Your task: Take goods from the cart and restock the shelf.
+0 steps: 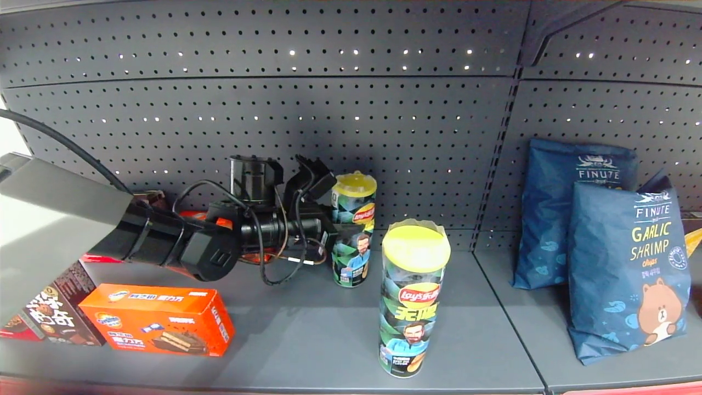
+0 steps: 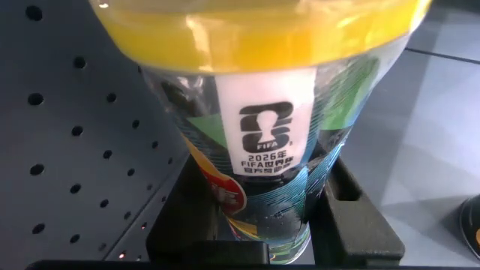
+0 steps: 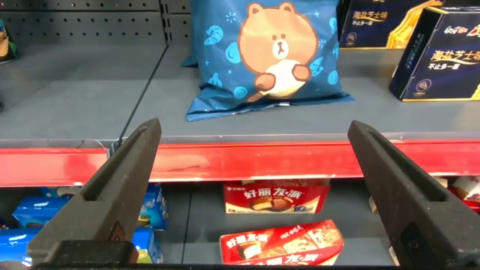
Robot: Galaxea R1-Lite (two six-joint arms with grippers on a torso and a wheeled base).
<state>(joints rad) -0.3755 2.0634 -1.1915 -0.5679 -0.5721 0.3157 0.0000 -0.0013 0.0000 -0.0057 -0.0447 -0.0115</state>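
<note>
- My left fingers (image 2: 360,229) are clamped on the rear chip can (image 1: 354,230), one on each side of its body below the yellow lid.
- That can is upright at the back of the shelf (image 1: 307,340), close to the pegboard wall (image 1: 329,109). I cannot tell whether its base rests on the shelf or hangs just above it.
- The front chip can (image 1: 414,299) stands upright on its own, to the right of the held one, apart from it and nearer the shelf's front edge. Both cans are lidded, so their contents are hidden.
- My right fingers (image 3: 112,199) are spread wide with nothing between them. They sit out in front of the red shelf rail (image 3: 247,161).
- On the right section, a rear blue snack bag (image 1: 570,214) leans on the pegboard, sealed. The blue bear bag (image 1: 630,280) stands in front of it and overlaps it, reaching near the front edge.
- At front left, the orange biscuit box (image 1: 159,318) lies flat and closed, just beside a dark chocolate box (image 1: 55,312).
- Bare shelf lies between the orange box and the front can, and a narrower strip between that can and the bags.
- Below the rail, a lower shelf holds closed red snack boxes (image 3: 277,199).
</note>
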